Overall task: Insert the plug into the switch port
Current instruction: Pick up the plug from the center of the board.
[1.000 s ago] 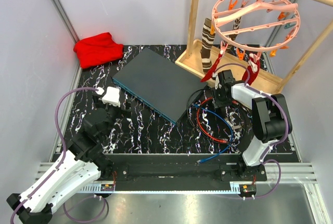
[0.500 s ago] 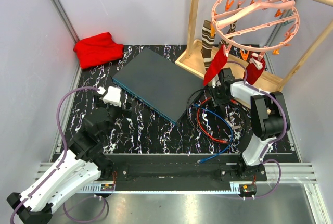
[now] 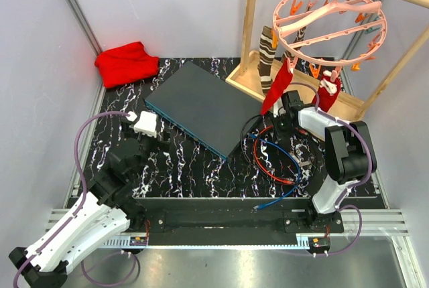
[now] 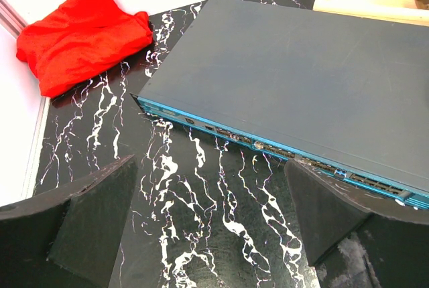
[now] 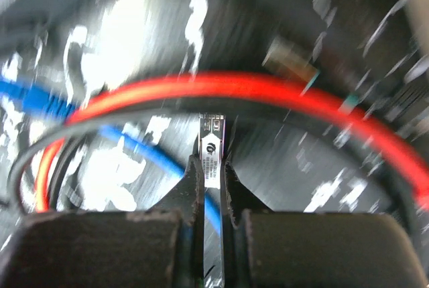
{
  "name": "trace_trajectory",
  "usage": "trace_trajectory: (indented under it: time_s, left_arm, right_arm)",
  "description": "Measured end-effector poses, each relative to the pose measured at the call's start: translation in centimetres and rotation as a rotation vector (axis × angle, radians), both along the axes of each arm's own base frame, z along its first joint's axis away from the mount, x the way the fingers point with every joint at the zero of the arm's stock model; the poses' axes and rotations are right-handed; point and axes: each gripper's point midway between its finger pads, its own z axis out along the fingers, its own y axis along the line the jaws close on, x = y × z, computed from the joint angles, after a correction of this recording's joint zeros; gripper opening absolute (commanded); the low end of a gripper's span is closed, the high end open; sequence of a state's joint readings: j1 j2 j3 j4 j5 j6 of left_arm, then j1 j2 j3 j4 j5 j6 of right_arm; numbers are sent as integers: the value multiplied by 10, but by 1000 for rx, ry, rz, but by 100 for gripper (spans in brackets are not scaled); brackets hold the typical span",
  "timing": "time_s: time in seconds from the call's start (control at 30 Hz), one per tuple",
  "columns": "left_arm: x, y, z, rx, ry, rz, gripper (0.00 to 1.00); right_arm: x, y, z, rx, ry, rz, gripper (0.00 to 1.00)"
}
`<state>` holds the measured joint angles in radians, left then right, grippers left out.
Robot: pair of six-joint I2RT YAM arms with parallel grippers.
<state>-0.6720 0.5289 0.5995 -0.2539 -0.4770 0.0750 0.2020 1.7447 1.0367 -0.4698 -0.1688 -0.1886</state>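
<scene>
The right gripper (image 5: 212, 164) has closed, now pinching the thin plug (image 5: 212, 139) among the cables (image 5: 268, 91), with the switch (image 3: 201, 104) at its nine o'clock, port edge (image 3: 188, 132) running ten-to-four, facing seven.

left arm (image 3: 80, 224): white shell, black joints
right arm (image 3: 338, 161): white and black links
cables (image 3: 76, 151): purple loops
left fingers (image 4: 94, 224): matte black wedges
</scene>
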Motion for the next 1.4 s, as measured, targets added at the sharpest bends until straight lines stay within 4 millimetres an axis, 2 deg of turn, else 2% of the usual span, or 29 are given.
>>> trace_trajectory:
  time_s: [0.1, 0.2, 0.4, 0.5, 0.7, 0.8, 0.93, 1.03, 1.2, 1.4]
  left_arm:
    - [0, -1, -1, 3, 4, -2, 99]
    - [1, -2, -2, 5, 7, -6, 99]
    - [-1, -11, -3, 4, 12, -64, 99]
    - [-6, -26, -3, 3, 12, -158, 99]
    - [-26, -71, -4, 4, 18, -456, 99]
    - [-40, -96, -13, 43, 40, -635, 98]
    - [-55, -117, -22, 89, 67, -813, 94]
    - [-64, -133, -18, 99, 71, -934, 91]
    - [-73, -153, -8, 86, 79, -1072, 85]
    - [-86, -170, -15, 82, 111, -1183, 80]
  right_arm:
    - [-19, 3, 5, 4, 45, -2, 0]
    - [-34, 10, 21, 6, 72, 10, 0]
    - [-43, 22, 55, -13, 93, 31, 0]
    - [-62, 37, 65, -28, 100, 106, 1]
    - [-97, 94, 100, 0, 19, 386, 2]
    - [-108, 119, 120, 24, -47, 517, 2]
    - [-128, 149, 142, 59, -111, 681, 2]
    - [-143, 168, 161, 97, -154, 783, 2]
    - [-151, 181, 184, 138, -219, 845, 2]
    - [-160, 191, 195, 168, -243, 893, 2]
